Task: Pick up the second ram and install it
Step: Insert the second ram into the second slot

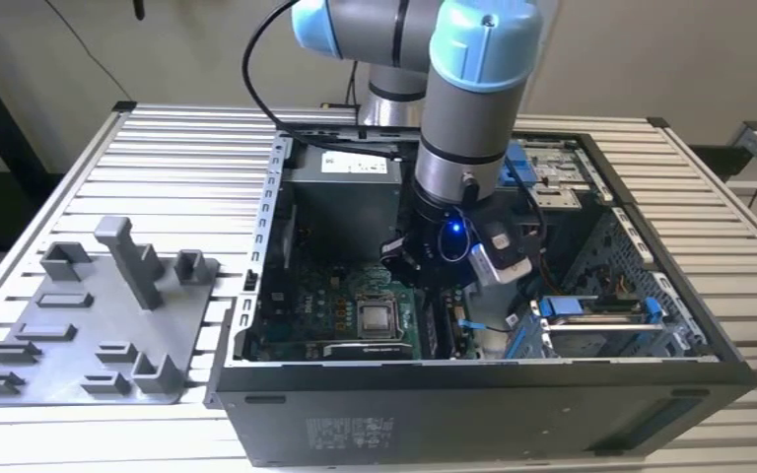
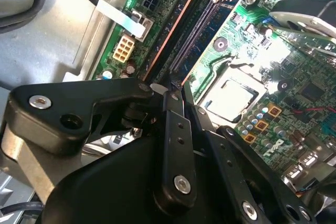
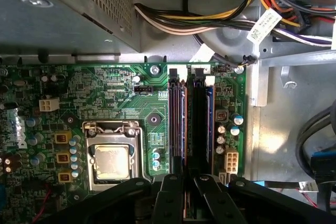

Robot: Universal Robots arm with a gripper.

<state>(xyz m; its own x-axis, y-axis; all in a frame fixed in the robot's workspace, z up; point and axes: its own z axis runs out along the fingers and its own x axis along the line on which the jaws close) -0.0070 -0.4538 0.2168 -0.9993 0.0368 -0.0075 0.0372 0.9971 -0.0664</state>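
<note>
One long dark memory stick point(image 3: 197, 124) is sitting in the green motherboard's point(image 3: 105, 85) slot; the black gripper point(image 3: 190, 195) is closed on its middle, where tilt could jam it.

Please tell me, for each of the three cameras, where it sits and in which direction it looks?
Exterior view: off the arm, above the bench, looking down into the open computer case; it shows the arm and gripper inside the case, with the grey tray at the exterior view's left.
First wrist view: on the wrist, looking at the motherboard past the gripper.
Second wrist view: on the wrist, looking obliquely over the gripper.
Shared: both wrist views show the processor socket and memory slots.
</note>
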